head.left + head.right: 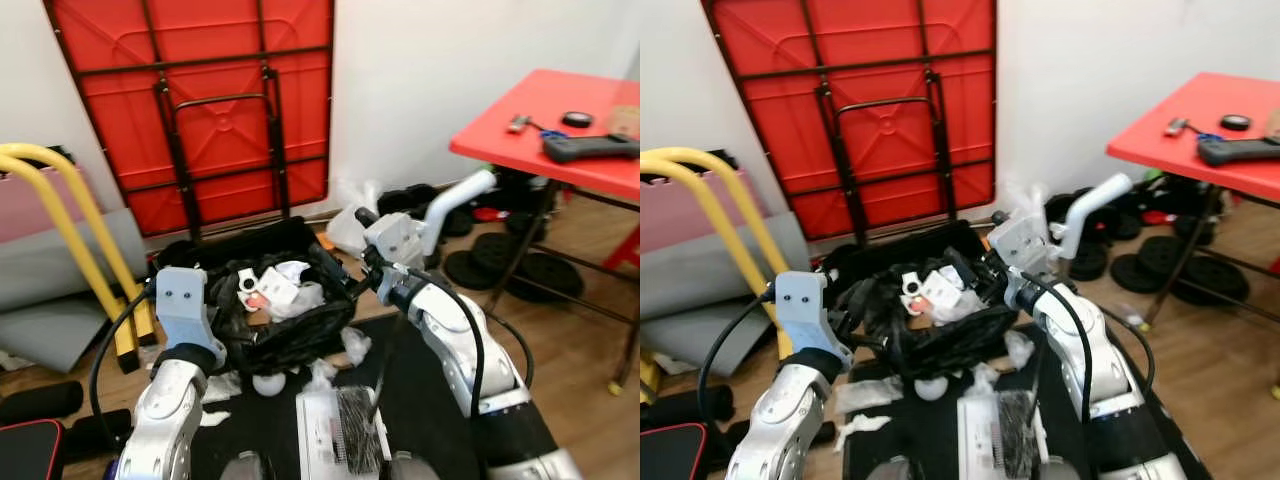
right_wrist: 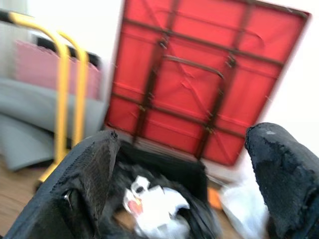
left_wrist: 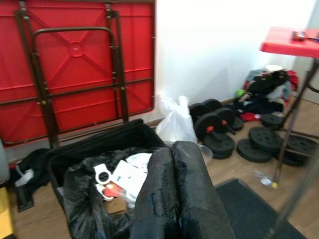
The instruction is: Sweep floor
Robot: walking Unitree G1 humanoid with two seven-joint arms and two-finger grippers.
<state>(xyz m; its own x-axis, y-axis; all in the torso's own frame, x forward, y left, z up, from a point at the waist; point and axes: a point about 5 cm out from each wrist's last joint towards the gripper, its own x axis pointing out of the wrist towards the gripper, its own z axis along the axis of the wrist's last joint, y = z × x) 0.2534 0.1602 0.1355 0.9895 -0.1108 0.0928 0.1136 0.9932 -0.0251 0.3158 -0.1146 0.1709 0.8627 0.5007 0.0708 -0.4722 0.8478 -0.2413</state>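
Note:
A black bin point(image 1: 270, 300) lined with a black bag holds white paper and packaging point(image 1: 275, 285). Crumpled paper scraps point(image 1: 265, 383) lie on the black mat point(image 1: 430, 400) in front of it. A white dustpan with a dark brush point(image 1: 340, 435) sits at my feet. A thin dark rod point(image 1: 385, 365) rises from the brush toward a white-grey handle point(image 1: 455, 200) beside my right wrist. My right gripper point(image 1: 362, 245) is open at the bin's right rim, with nothing between its fingers point(image 2: 89, 179). My left gripper point(image 3: 172, 149) is shut and empty at the bin's left side.
A folded red table point(image 1: 200, 100) leans on the wall behind the bin. A red table point(image 1: 560, 130) with tools stands at the right, with weight plates point(image 1: 530, 270) under it. A yellow frame point(image 1: 70, 220) and grey mats point(image 1: 50, 280) are left; a white plastic bag point(image 1: 350, 225) lies by the wall.

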